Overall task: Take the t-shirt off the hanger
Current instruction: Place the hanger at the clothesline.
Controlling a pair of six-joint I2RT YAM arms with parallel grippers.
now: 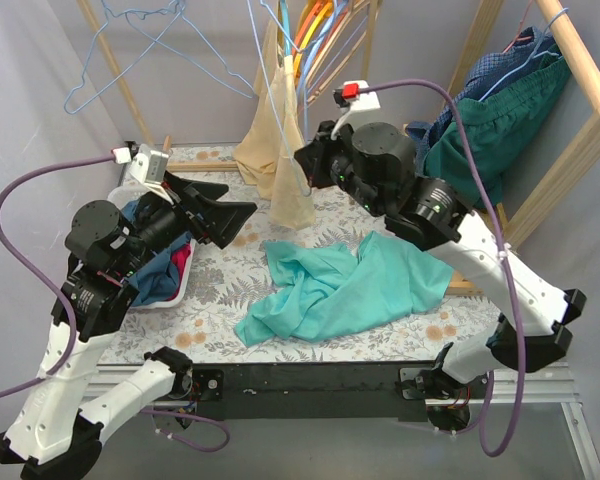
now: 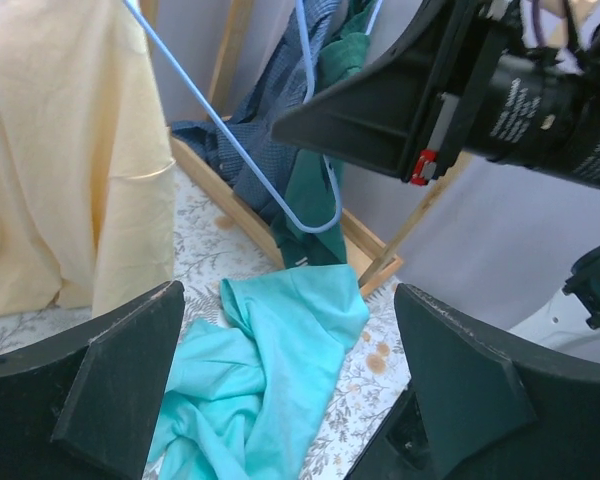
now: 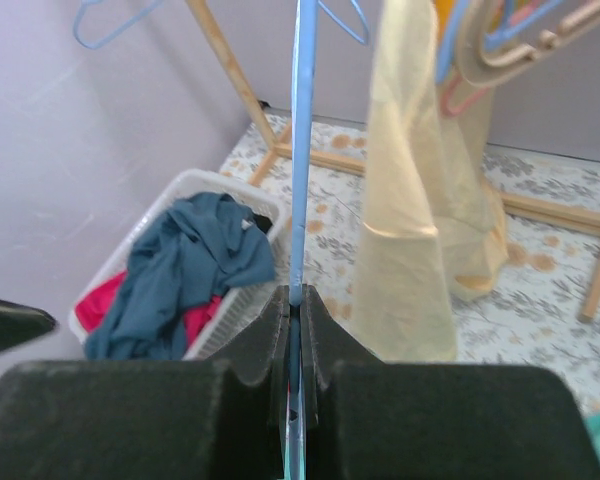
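Teal t-shirt (image 1: 345, 290) crumpled in 1 heap just ahead of wide-open left gripper (image 1: 235, 212); right gripper (image 3: 298, 297) clamps blue hanger (image 3: 302, 150).

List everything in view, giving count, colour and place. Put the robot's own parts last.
teal t-shirt: one, teal, crumpled at the table's centre, off the hanger
wire hanger: one, light blue, bare, in the right gripper
cream garment: one, pale yellow, hanging back centre
laundry basket: one, white, left side, holding blue and pink clothes
spare hangers: at least two, blue, back left
draped clothes: dark blue and green, on the wooden rack at the right
table: one, floral cover
left gripper: one, black, open, empty
right gripper: one, black, shut on the wire hanger
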